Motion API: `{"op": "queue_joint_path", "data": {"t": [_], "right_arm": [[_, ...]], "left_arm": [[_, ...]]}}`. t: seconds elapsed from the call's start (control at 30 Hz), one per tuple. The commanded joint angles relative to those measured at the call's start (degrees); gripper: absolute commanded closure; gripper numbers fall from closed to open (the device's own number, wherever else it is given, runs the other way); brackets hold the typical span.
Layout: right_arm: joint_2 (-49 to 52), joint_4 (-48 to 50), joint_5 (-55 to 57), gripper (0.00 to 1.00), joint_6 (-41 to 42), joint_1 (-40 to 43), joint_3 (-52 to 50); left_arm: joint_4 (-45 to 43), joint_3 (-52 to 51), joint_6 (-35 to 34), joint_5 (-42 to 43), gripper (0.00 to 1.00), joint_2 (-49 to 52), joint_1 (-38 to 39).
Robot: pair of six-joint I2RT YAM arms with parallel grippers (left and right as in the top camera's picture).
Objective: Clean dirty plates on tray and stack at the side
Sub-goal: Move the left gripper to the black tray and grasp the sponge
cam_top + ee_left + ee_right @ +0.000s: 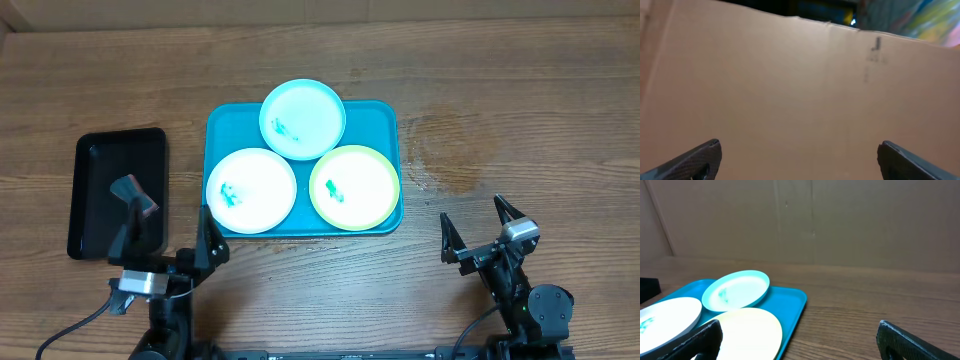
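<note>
Your left pincer (168, 245) and right pincer (478, 228) both hang released, jaws wide, nothing held, raised near the near edge; I judge wiping hasn't begun. On the large teal-blue rectangular plastic tray (225, 125), green smears (228, 190) up for reach: round white plastic plate (251, 190) near-left, yellow-green plate (355, 187) near-right, pale cyan plate (302, 119) poking past the far rim. Black rectangular tray (100, 170) sits left. Brown wood surface (520, 120) w/ darker blotch (450, 150); cardboard wall (840, 220) behind.
</note>
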State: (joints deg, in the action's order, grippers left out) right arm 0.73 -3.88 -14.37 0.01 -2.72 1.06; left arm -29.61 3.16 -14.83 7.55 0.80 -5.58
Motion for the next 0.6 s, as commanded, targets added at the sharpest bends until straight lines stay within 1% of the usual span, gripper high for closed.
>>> {"op": "queue_joint_path", "data": {"t": [0.0, 0.07, 0.17, 0.2, 0.3, 0.43, 0.57], "right_arm": [[-0.50, 0.42, 0.37, 0.00, -0.04, -0.22, -0.59], [-0.50, 0.42, 0.39, 0.00, -0.04, -0.22, -0.59], [-0.50, 0.42, 0.39, 0.00, -0.04, -0.22, -0.61], [-0.50, 0.42, 0.39, 0.00, -0.04, -0.22, -0.59], [-0.50, 0.42, 0.39, 0.00, -0.04, -0.22, -0.61], [-0.50, 0.42, 0.39, 0.00, -0.04, -0.22, -0.61], [-0.50, 0.42, 0.39, 0.00, -0.04, -0.22, -0.61]], "left_arm": [[5.16, 7.56, 3.82, -3.72, 0.00, 1.09, 0.46], [13.92, 13.16, 4.17, -3.87, 0.00, 4.11, 0.46], [31.65, 24.06, 4.42, -7.15, 0.00, 12.26, 0.44], [40.37, 30.47, 6.60, -9.51, 0.00, 18.51, 0.42], [53.92, 42.53, 11.76, -13.35, 0.00, 31.17, 0.37], [66.53, 57.20, 12.50, -13.42, 0.00, 45.81, 0.37], [73.42, 68.48, 13.27, -12.37, 0.00, 57.57, 0.35]]}}
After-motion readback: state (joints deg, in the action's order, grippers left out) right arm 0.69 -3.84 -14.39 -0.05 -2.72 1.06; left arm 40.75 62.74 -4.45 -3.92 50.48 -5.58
